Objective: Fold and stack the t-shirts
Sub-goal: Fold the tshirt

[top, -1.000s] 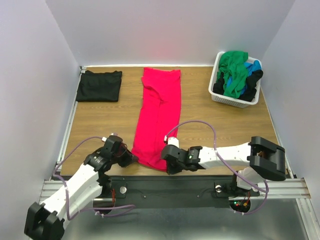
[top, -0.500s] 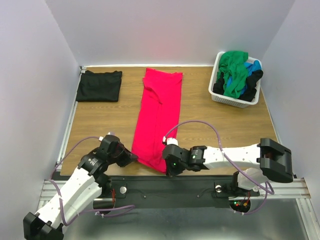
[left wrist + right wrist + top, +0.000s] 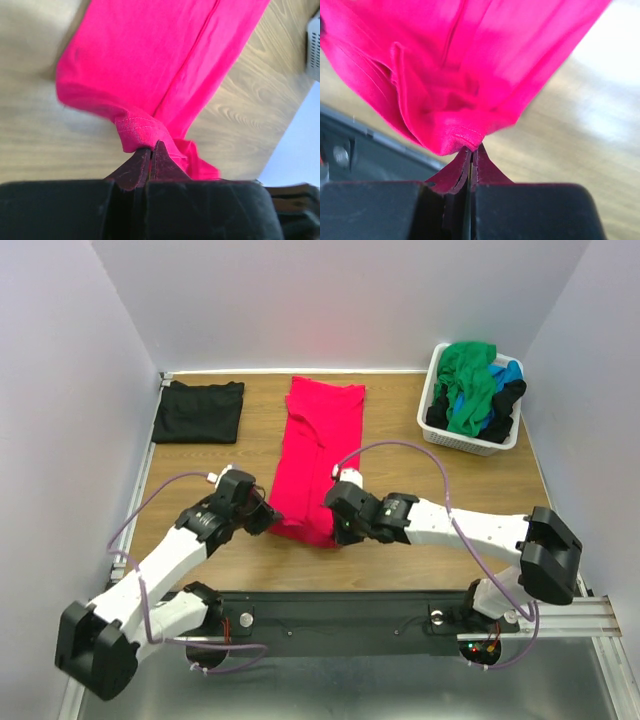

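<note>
A: Where is the red shirt?
B: Down the middle of the surface, as a long narrow strip; its far end lies flat near the back edge; both arms hold its near end.
A: The left end effector?
B: Pressed together on a stitched hem at the near left corner; its wrist view shows the cloth bunched into a small roll right at the fingertips; from above it sits at the strip's left edge.
A: And the right end effector?
B: Also pinching the red shirt, at the near right corner; the hem gathers to a point where the tips meet; the cloth fans out from there in folds.
A: Is the near end on the wood?
B: No; it rises from the surface to the two grips; the left wrist view shows a shadow under it; between the grips the edge hangs a little.
A: The other shirts?
B: A black shirt lies folded flat at the far left corner, well apart from the red one; a green shirt is heaped on top in the white basket at the far right; a blue shirt and dark cloth lie beside it in there.
</note>
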Tool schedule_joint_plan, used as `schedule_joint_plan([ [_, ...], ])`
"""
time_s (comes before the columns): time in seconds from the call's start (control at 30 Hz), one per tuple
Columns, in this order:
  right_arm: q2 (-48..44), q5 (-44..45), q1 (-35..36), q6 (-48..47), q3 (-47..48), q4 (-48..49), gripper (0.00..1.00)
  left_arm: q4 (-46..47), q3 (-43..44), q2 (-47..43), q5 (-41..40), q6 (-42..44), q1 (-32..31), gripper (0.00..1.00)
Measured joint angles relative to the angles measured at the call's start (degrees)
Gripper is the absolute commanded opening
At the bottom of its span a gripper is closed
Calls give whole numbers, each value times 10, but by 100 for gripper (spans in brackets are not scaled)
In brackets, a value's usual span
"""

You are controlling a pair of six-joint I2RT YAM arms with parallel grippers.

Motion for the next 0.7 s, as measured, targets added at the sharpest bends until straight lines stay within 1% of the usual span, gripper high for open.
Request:
schedule_joint_plan([
  [0.07, 6, 8, -23, -14, 17, -4, 0, 16, 21, 43, -6, 12, 0, 0],
  [0.17, 22, 23, -60, -40, 51, -7, 1, 37, 78, 113, -25, 30, 0, 0],
  [0.27, 41, 35, -89, -60, 78, -7, 0, 59, 143, 172, -39, 53, 0, 0],
  [0.4, 82, 57, -134, -87, 108, -8, 0, 93, 203, 236, -52, 80, 2, 0],
  [0.53, 120, 69, -167, -104, 129, -7, 0, 113, 236, 303, -56, 99, 6, 0],
  [0.7, 153, 73, -200, -124, 156, -5, 0, 111, 285, 379, -58, 122, 14, 0],
])
